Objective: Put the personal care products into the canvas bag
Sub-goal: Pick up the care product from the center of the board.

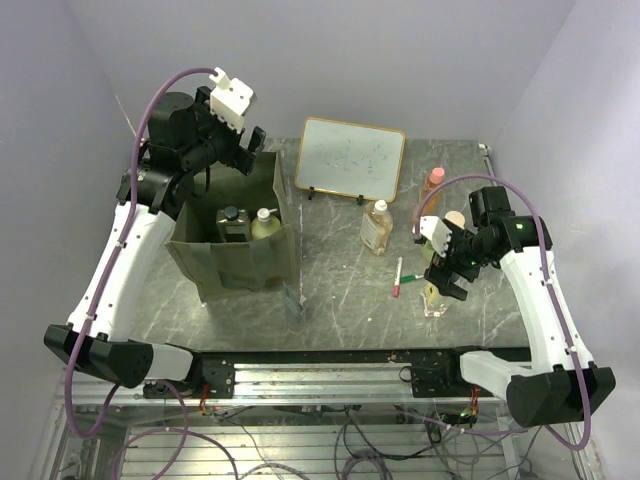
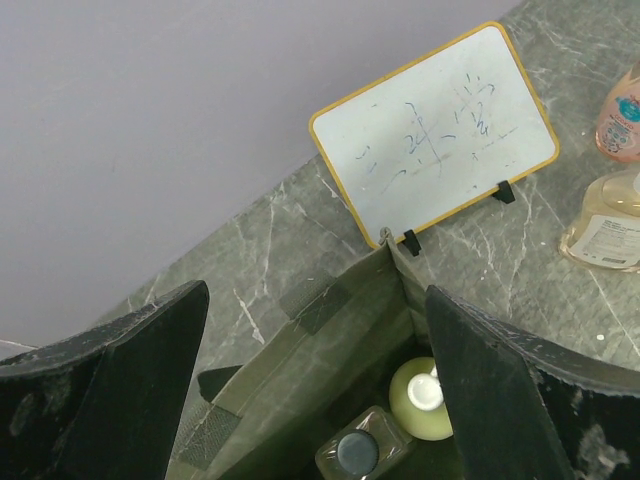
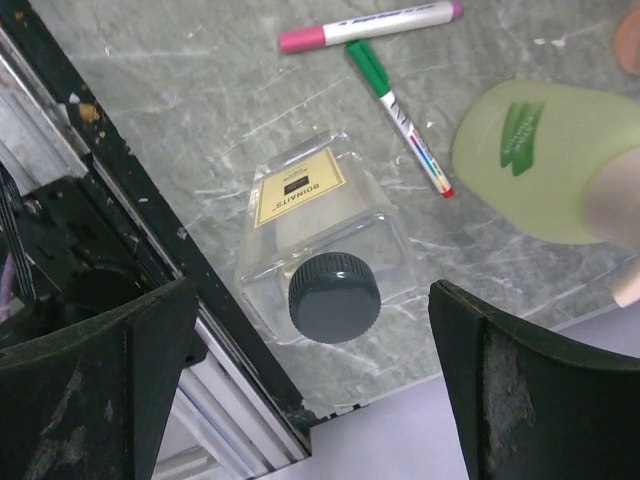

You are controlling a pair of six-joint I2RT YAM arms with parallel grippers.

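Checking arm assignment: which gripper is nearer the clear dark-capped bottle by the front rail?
Right. The right gripper hangs open directly above the clear dark-capped bottle; the left gripper is far off to the left, open over the canvas bag.

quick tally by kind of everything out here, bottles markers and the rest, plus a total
canvas bag: 1
bottles: 6 (yellow-green bottle, bagged dark-capped bottle, loose dark-capped bottle, amber bottle, orange bottle, green pump bottle)
marker pens: 2 (red marker, green marker)
whiteboard: 1
total: 10
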